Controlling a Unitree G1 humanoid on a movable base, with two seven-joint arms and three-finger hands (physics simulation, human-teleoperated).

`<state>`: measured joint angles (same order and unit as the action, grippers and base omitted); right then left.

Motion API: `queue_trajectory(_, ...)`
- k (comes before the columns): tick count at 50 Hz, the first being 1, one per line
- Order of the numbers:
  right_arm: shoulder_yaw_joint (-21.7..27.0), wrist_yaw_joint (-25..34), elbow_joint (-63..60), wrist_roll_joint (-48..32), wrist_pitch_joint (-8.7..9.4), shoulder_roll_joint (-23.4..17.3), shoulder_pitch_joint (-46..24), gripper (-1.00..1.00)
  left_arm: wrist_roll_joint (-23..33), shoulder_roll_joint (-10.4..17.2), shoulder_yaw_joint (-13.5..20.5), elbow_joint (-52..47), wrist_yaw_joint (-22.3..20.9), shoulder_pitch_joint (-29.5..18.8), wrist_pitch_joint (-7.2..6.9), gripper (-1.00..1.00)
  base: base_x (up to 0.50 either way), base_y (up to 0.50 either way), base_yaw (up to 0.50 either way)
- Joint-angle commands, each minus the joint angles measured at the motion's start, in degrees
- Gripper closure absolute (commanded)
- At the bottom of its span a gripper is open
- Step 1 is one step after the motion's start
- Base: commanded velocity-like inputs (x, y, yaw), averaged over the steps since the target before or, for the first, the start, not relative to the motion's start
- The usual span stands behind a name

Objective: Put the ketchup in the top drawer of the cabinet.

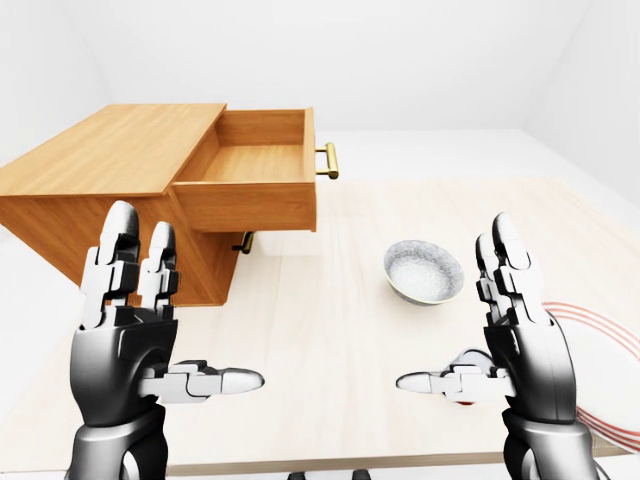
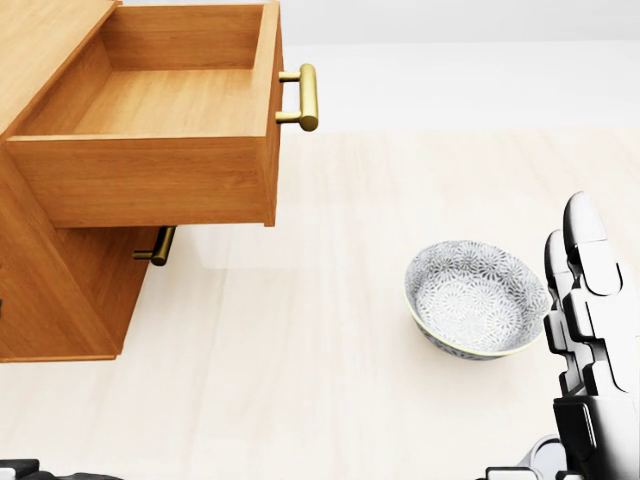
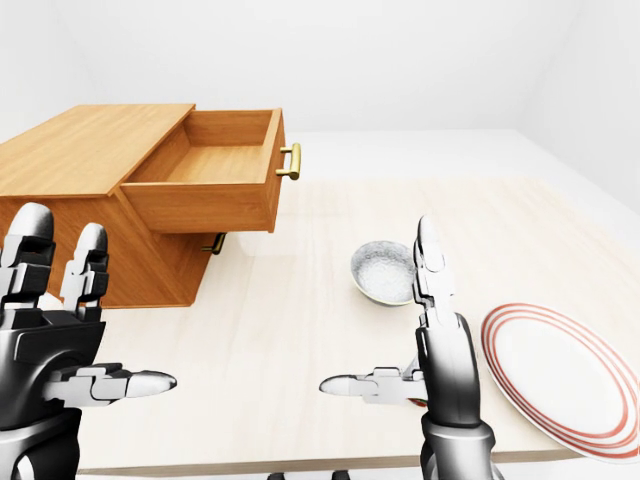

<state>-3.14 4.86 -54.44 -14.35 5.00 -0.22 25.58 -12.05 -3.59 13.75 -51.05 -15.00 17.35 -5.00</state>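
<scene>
Since neither hand has anything in it yet, the step in hand would be judged as getting hold of the ketchup, and barely any of the task is done.

Far left in the left-eye view, the left hand (image 1: 120,355) is held up with fingers spread and thumb stuck out sideways, nothing gripped. Next over, the wooden cabinet (image 1: 100,165) is seen with its top drawer (image 1: 250,205) already pulled out by its brass handle (image 1: 329,160), so no opening is needed. Then the patterned bowl (image 1: 424,271) is found on the table (image 1: 320,320), and beside it the right hand (image 1: 525,350) is raised, also splayed and holding nothing.

The ketchup itself can't be made out properly. Only a small red sliver (image 1: 465,403) is shown just under the right thumb, and whether that's the bottle can't be told.

To do this well, the bottle should probably be located first, then wrapped round its body by the right hand. It should be carried high enough that the bowl and the drawer's side wall are cleared, and set down upright inside.

On views: the drawer floor (image 2: 150,100) is laid bare from above in all three views, and just a bit of the left hand is shown in the head view. The red-ringed plate (image 3: 560,370) at far right is seen more fully in the right-eye view, and is cut off more in the left-eye one.
</scene>
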Motion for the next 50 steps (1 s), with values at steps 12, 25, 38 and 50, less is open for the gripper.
queue_trajectory(12,0.15,-0.12,0.09,-0.16,0.00,0.16,-0.08,-1.00,-0.16,0.01,0.32,-0.03,0.01,-0.14,0.00,-1.00,0.13,0.50,0.00)
queue_trajectory(25,0.42,-0.03,0.49,0.14,0.00,0.29,-0.31,-1.00,-0.05,0.04,0.15,0.17,0.19,-0.25,0.00,-1.00,0.13,0.50,0.00)
queue_trajectory(38,0.88,-0.10,0.53,1.06,0.00,0.52,-0.47,-1.00,-0.32,0.09,0.37,-0.15,0.19,-0.32,0.00,-1.00,0.02,0.05,0.00)
queue_trajectory(50,-0.04,-0.29,1.55,1.85,0.00,0.22,-0.21,-1.00,-0.01,0.12,0.04,0.16,0.31,-0.33,0.00,-1.00,0.00,0.00,0.00)
